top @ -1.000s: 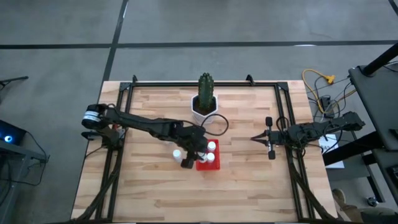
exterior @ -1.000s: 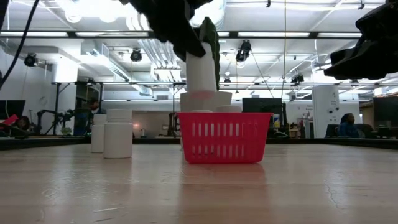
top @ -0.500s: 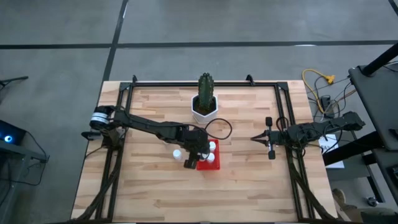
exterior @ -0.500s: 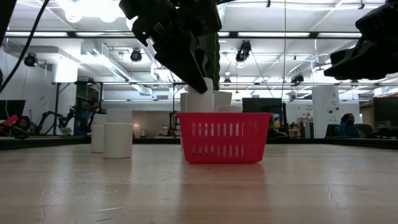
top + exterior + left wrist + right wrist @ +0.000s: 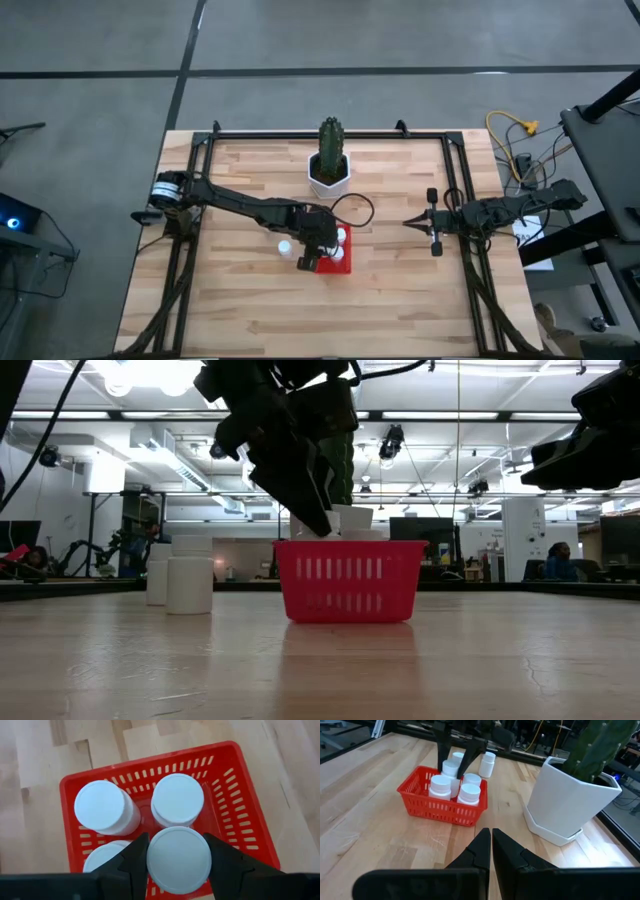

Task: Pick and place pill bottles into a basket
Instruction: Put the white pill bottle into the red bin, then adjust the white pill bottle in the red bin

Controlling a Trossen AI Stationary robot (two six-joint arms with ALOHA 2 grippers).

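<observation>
The red basket [image 5: 333,266] stands at mid-table, also seen in the low view [image 5: 350,580]. Three white pill bottles stand upright in it [image 5: 105,812] [image 5: 177,802] [image 5: 102,860]. My left gripper [image 5: 320,248] is over the basket, shut on a fourth pill bottle [image 5: 179,860] that is down among them. Two more bottles [image 5: 190,582] [image 5: 157,572] stand on the table beside the basket. My right gripper [image 5: 408,222] is shut and empty, waiting near the table's right side. My left gripper pinches the bottle at its cap end [image 5: 151,862] between its two fingers [image 5: 132,862], one on each side. The fingers come from above, pointing down. The bottle is upright inside the basket; whether its base rests on the basket floor, I cannot tell.
A white pot with a green cactus [image 5: 328,170] stands behind the basket near the far edge, also seen in the right wrist view [image 5: 565,805]. Black rails [image 5: 455,180] frame the table top. Bare wood lies in front of the basket.
My left gripper has gone down with the bottle, from above the basket's rim into the basket among the other bottles, staying shut on it. The basket has slid a little sideways on the table.
</observation>
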